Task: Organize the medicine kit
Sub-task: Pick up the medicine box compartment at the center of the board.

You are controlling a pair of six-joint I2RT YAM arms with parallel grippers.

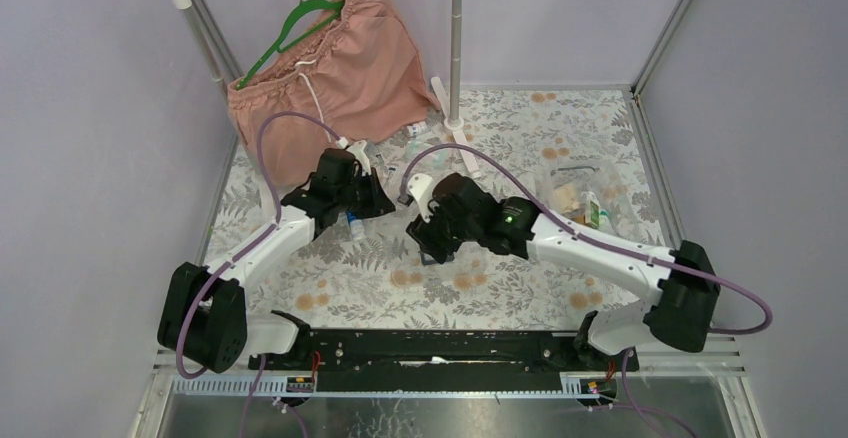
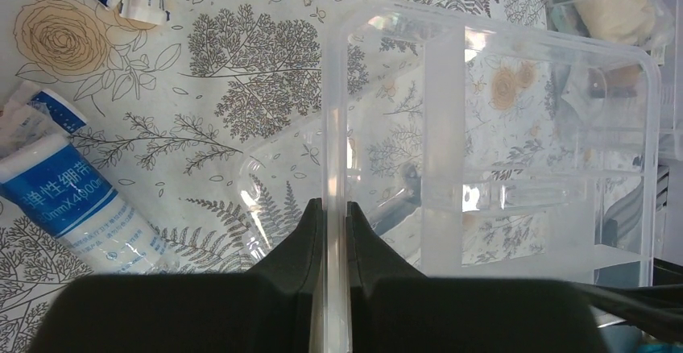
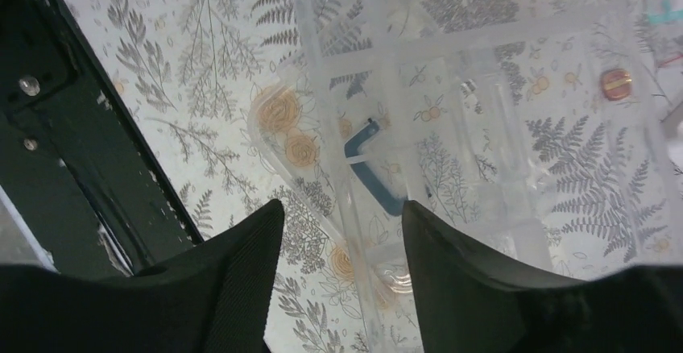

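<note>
Your left gripper pinched the clear tray by its rim to steady it. Your right gripper straddled its edge, fingers wide, gripping nothing.

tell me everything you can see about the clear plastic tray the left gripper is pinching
The clear tray is colourless, see-through plastic, rectangular with rounded corners and thin divider walls forming compartments. The floral tablecloth shows through it. The left gripper is shut on one rim wall. The right gripper has its jaws open, straddling another edge without clamping. Whether the tray rests on the table or is lifted, I cannot tell.
</note>
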